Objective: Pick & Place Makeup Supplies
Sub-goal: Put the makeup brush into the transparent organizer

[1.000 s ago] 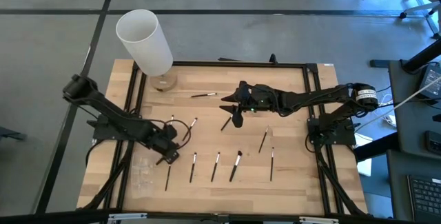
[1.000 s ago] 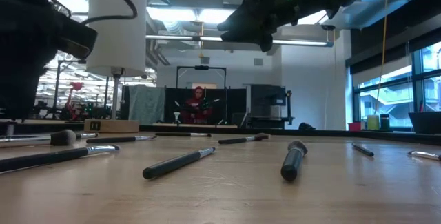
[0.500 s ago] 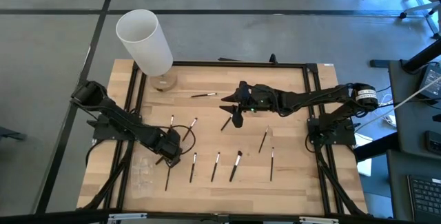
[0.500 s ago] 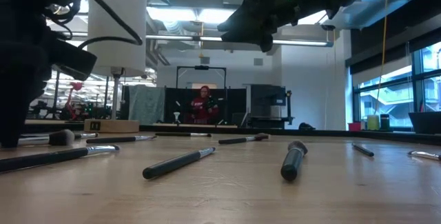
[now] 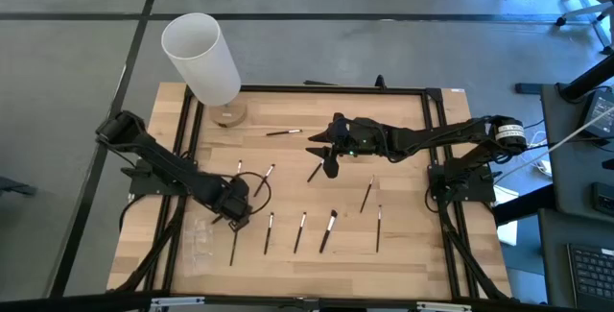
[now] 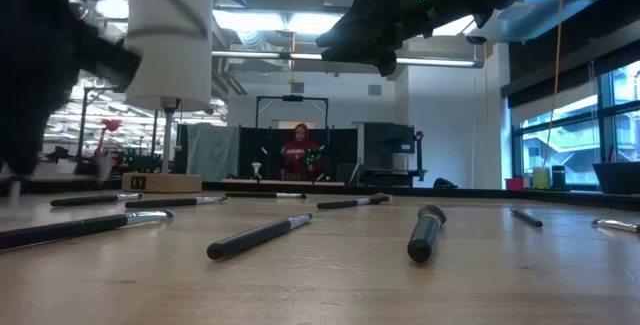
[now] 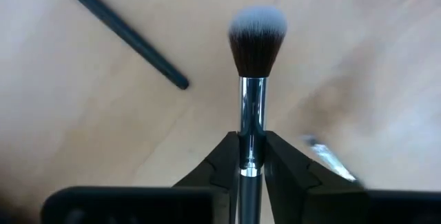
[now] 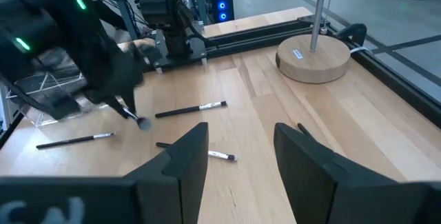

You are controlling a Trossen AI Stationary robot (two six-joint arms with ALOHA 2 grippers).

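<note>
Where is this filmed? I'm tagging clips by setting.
Probably a robotics lab or workshop: a framed wooden table with two arms, exposed ceiling ducts, and another arm rig with a person beyond it.

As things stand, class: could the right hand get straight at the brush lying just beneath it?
Probably yes. The right hand hangs open above the table, and the brush below it lies apart from the other brushes with nothing over it. The left hand is busy elsewhere, clamped on a fluffy brush.

Right gripper [image 8: 238,156] jaws parted, brushes [image 8: 191,109] scattered on wooden table [image 8: 275,107], left gripper [image 8: 131,114] holding one
</note>
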